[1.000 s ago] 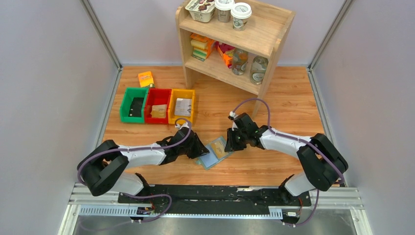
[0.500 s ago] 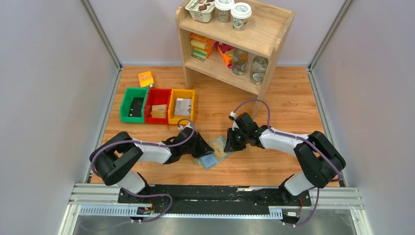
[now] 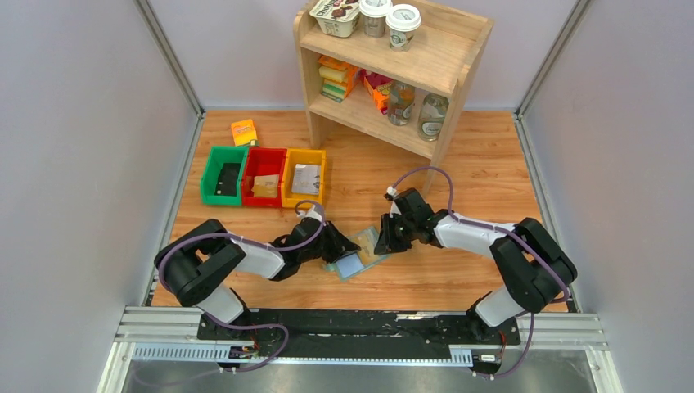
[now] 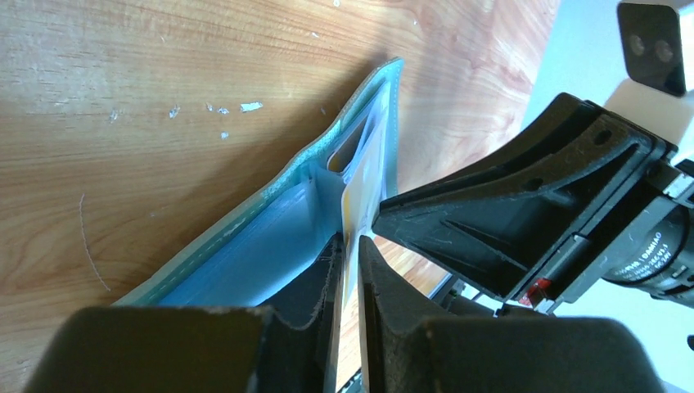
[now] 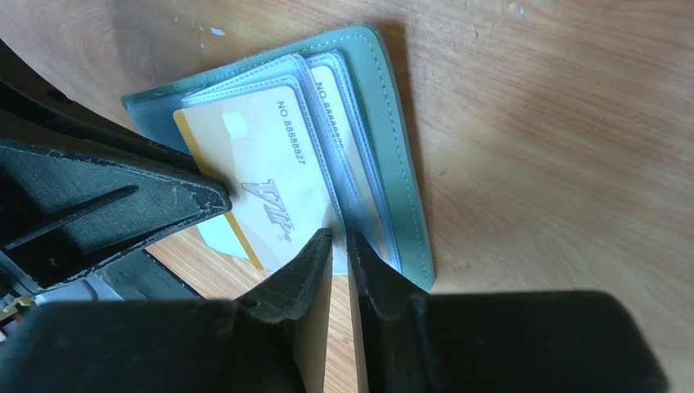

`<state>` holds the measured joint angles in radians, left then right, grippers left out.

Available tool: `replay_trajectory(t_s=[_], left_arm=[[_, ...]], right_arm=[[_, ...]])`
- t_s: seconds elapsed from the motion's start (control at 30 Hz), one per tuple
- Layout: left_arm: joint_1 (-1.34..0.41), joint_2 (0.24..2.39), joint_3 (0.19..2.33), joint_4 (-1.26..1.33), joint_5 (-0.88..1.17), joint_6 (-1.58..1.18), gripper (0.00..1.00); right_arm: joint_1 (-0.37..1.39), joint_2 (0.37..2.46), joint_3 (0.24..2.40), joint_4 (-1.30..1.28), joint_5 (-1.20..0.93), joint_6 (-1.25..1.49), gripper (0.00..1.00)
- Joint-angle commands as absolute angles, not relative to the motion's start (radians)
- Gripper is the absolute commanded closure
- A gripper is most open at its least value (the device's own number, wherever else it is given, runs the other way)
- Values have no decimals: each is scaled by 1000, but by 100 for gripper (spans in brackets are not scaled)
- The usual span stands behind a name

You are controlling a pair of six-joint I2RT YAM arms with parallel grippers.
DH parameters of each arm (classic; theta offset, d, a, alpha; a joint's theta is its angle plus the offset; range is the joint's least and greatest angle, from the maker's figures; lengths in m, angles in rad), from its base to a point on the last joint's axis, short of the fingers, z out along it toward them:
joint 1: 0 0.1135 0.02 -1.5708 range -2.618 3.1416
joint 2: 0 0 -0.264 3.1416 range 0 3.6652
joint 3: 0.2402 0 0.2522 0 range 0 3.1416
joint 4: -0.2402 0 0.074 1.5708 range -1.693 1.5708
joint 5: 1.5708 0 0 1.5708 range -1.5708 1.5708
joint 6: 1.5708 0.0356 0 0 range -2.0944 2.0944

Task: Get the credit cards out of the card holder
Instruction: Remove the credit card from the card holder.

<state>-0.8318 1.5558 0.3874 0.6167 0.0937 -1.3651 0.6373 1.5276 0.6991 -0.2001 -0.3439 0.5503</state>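
The card holder (image 3: 350, 267) lies open on the table (image 3: 483, 164), toward the 6 o'clock edge. It has a sage-green border, a blue-grey inside and clear pockets. A gold card (image 5: 262, 164) marked VIP sticks partly out. The left claw (image 4: 350, 241), at the holder's 9 o'clock, is clamped on that card. The right claw (image 5: 338, 237), at 2 o'clock, pinches a pocket edge of the holder.

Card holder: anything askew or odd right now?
Only the gold VIP card: it sits partly out of its clear pocket in the card holder, offset from the other cards slotted behind it. The left gripper pinches its edge while the right gripper clamps the holder, so it looks mid-extraction, not a fault.
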Motion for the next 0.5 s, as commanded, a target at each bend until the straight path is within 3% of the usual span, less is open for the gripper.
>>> replay_trajectory(t_s=[0.0,0.23,0.47], left_arm=[[-838,1560,357,843,86,-1384,83],[-841,1594,362,922,106,-1365,87],[-851,1663,393,966,133,-1339,81]], right_arm=[[632,1551,680,-160,-367,572,80],[632,1554,670,-135,-399,597,80],[632,1557,660,-109,-429,617,80]])
